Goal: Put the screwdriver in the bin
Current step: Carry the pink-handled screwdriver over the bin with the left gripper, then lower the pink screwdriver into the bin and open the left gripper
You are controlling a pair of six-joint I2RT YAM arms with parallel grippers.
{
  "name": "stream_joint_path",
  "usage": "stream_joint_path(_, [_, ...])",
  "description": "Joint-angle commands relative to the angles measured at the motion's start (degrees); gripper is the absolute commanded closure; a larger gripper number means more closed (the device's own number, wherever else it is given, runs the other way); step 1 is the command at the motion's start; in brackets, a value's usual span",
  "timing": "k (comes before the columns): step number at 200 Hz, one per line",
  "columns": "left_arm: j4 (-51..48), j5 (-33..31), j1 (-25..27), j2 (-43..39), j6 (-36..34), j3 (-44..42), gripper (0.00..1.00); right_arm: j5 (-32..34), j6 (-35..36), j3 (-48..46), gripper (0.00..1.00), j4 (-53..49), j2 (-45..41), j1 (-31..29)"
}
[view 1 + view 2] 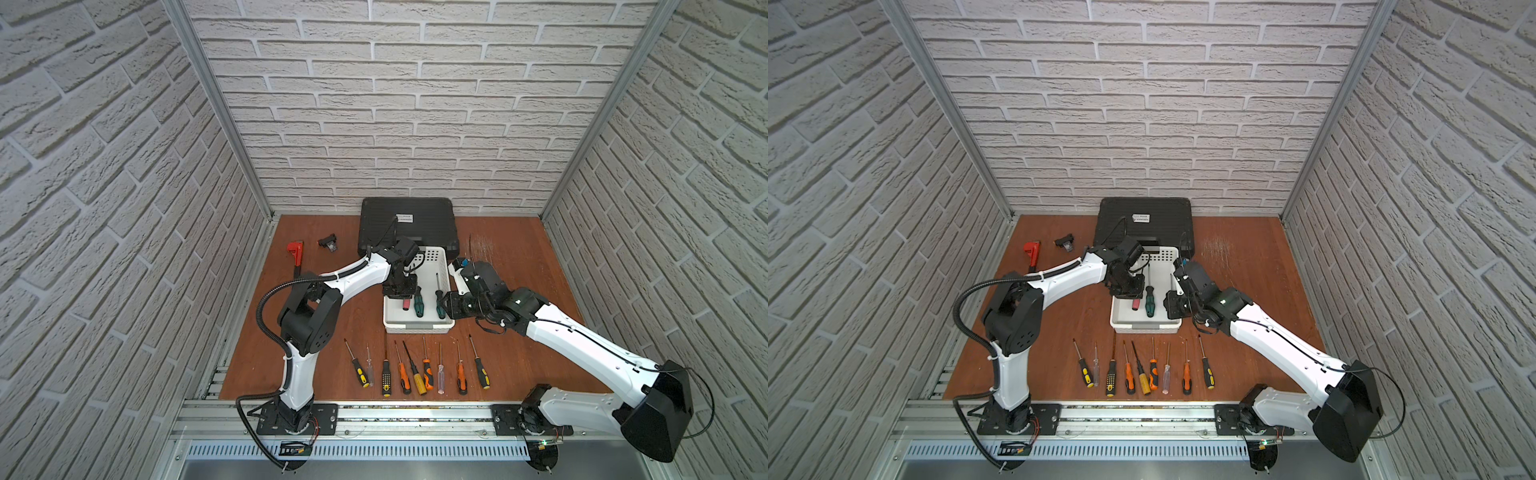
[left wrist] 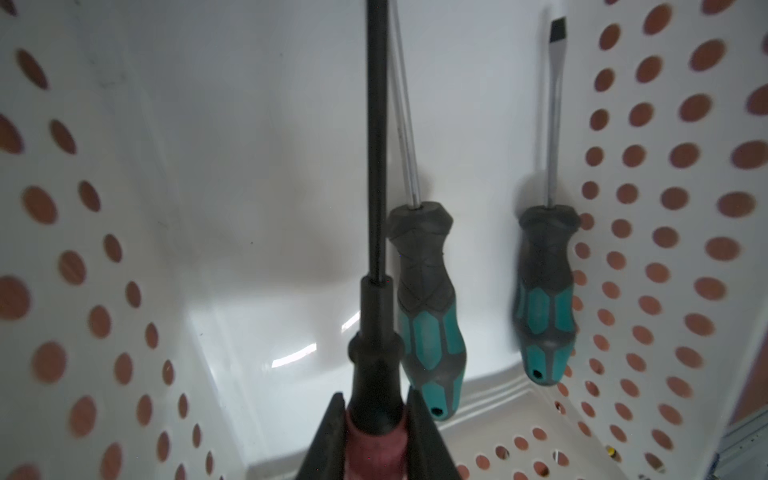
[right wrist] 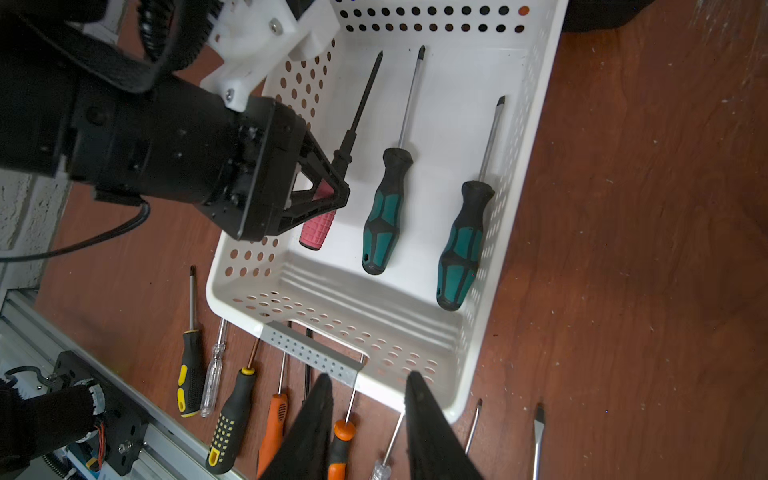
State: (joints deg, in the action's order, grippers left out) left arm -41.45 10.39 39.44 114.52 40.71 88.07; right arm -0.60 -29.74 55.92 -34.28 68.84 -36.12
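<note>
Both top views look down from high at the front, whole table [image 1: 515,249]. Left wrist cam's inside the bin [image 2: 232,166], right wrist cam's close outside; both share its floor.

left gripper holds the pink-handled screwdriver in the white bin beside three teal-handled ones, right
No: only two teal-handled screwdrivers lie in the white bin, as the right wrist view shows. The left gripper does hold the pink-handled screwdriver there.

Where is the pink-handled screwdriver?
The pink-handled screwdriver is in the bin, left side in both top views, held by the left gripper beside two teal-handled screwdrivers.
</note>
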Motion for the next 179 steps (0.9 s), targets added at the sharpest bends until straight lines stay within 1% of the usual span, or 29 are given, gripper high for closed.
stream_joint_path(1, [2.29,-0.4,0.02,1.23,0.66,1.79,0.97,1.32,-0.11,-0.85,0.68,-1.14,-1.77,-0.36])
stream_joint_path(44, [4.51,0.24,-0.24,4.79,2.0,1.61,0.96,-0.49,-2.0,-3.26,0.68,0.95,-2.03,-0.49])
stream_joint_path(81, [5.06,0.42,-0.33,6.57,2.62,2.11,0.95,-0.15,-1.75,-3.35,0.68,0.53,-2.16,-0.5])
stream_joint_path(92, [5.3,0.42,-0.32,6.69,2.77,1.86,0.93,0.12,-1.66,-3.36,0.68,0.36,-2.23,-0.46])
stream_joint_path(102, [5.67,0.42,-0.33,6.63,2.9,1.54,0.87,0.25,-1.64,-3.36,0.68,0.44,-2.21,-0.51])
stream_joint_path(125, [6.38,0.38,-0.24,6.11,3.5,0.75,0.78,-0.23,-1.81,-3.44,0.68,0.91,-1.7,-0.5])
stream_joint_path(165, [6.91,0.0,-0.24,4.88,4.17,-0.57,0.74,-0.45,-1.75,-3.53,0.68,1.41,-1.38,-0.54])
stream_joint_path(179, [7.38,-0.34,-0.15,3.9,4.38,-1.08,0.7,-0.47,-1.71,-3.41,0.68,1.32,-1.4,-0.54])
